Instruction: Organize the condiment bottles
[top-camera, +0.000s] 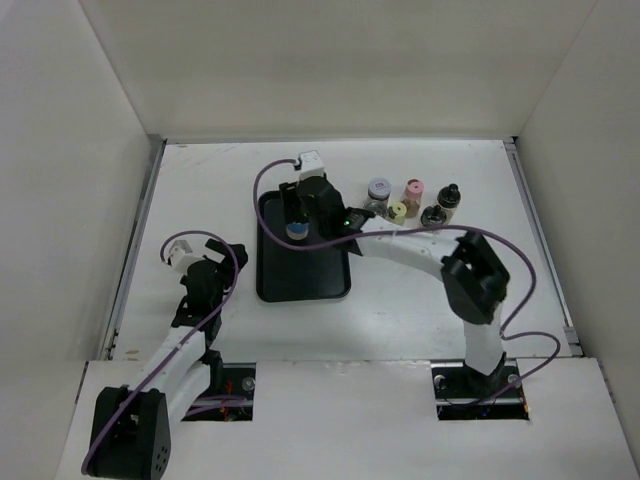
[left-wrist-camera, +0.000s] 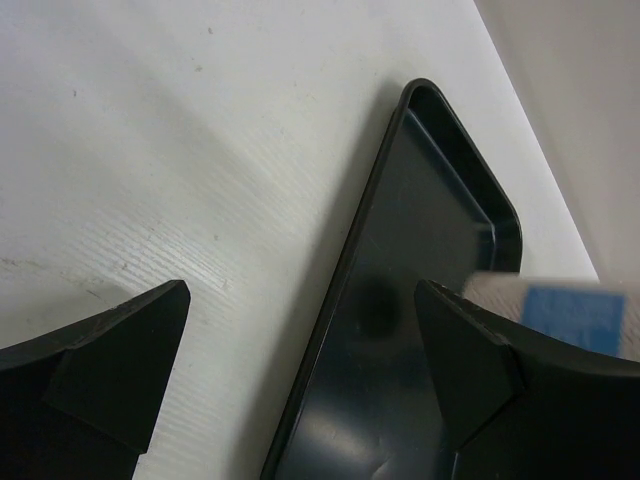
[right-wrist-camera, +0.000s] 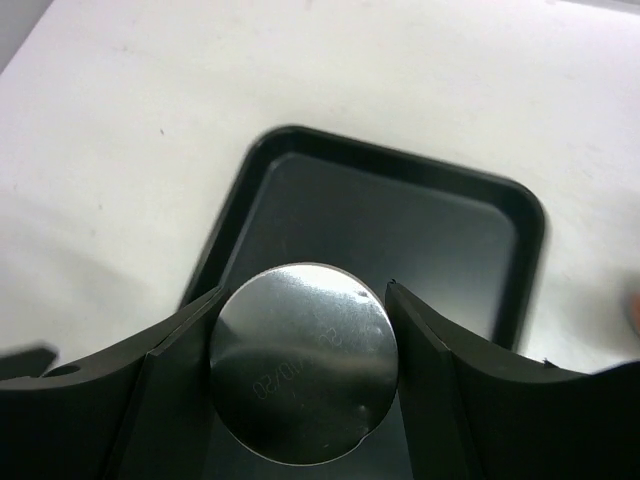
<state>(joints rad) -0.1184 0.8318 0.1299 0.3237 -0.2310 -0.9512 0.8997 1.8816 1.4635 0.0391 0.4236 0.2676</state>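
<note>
One jar (right-wrist-camera: 300, 370) sits clamped in the right tool (right-wrist-camera: 303, 290) over the black tray (right-wrist-camera: 400, 215) — left tool (left-wrist-camera: 302, 290) spread wide, empty.

left gripper (left-wrist-camera: 302, 292) hanging, fingers spread wide | tray (left-wrist-camera: 420, 230) lying diagonally on table (left-wrist-camera: 200, 130), far corner showing | right finger (left-wrist-camera: 480, 370) overlapping tray | blurred white-and-blue thing (left-wrist-camera: 560, 305) peeking behind it

Table (top-camera: 200, 200): white, and I see faint grey scuffs on it.
Tray (top-camera: 300, 278): glossy black.
Silver-topped jar (right-wrist-camera: 300, 370): a mirror-silver disc with faint grey print; it looks bluish to me from above.
Other lids I see: grey lid (top-camera: 379, 187), pink lid (top-camera: 413, 187), yellow lid (top-camera: 398, 211), black lid (top-camera: 450, 192).
Cable (top-camera: 258, 182): purple.
Right arm (top-camera: 410, 245): white links, black joints.
</note>
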